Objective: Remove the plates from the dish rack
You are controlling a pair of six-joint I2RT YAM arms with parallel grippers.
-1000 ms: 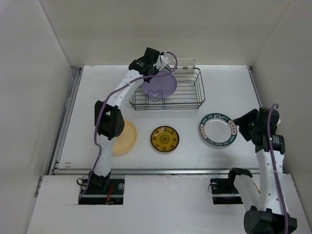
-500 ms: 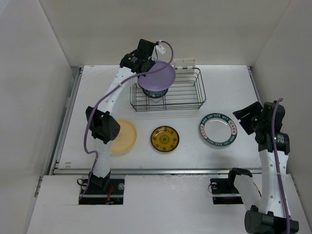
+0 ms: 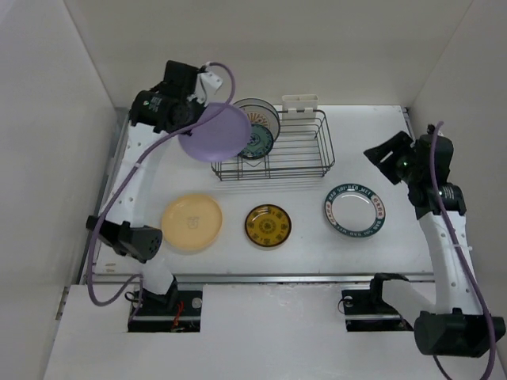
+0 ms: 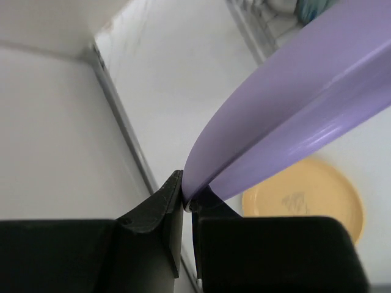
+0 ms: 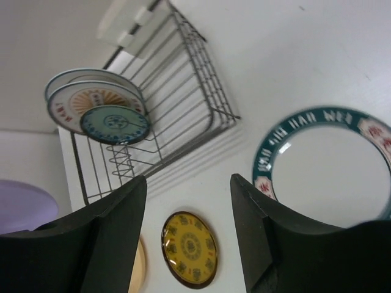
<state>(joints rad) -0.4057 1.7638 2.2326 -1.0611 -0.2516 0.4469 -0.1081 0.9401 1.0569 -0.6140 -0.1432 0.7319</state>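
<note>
My left gripper (image 3: 192,109) is shut on the rim of the lavender plate (image 3: 215,132) and holds it in the air left of the dish rack (image 3: 305,152); the pinch also shows in the left wrist view (image 4: 187,196). In the rack stand a small teal patterned plate (image 3: 258,142) and white patterned-rim plates (image 3: 264,113). On the table lie the pale yellow plate (image 3: 192,223), the ochre plate (image 3: 268,226) and a white plate with a dark rim (image 3: 356,211). My right gripper (image 3: 386,156) is open and empty, raised right of the rack.
A small white plastic cup (image 3: 301,104) is clipped to the rack's far rim. Walls enclose the table on the left, back and right. The table's metal front edge (image 3: 261,277) runs below the plates.
My left gripper has lifted the lavender plate out of the rack and carried it up and to the left. My right arm has risen and swung toward the rack.
</note>
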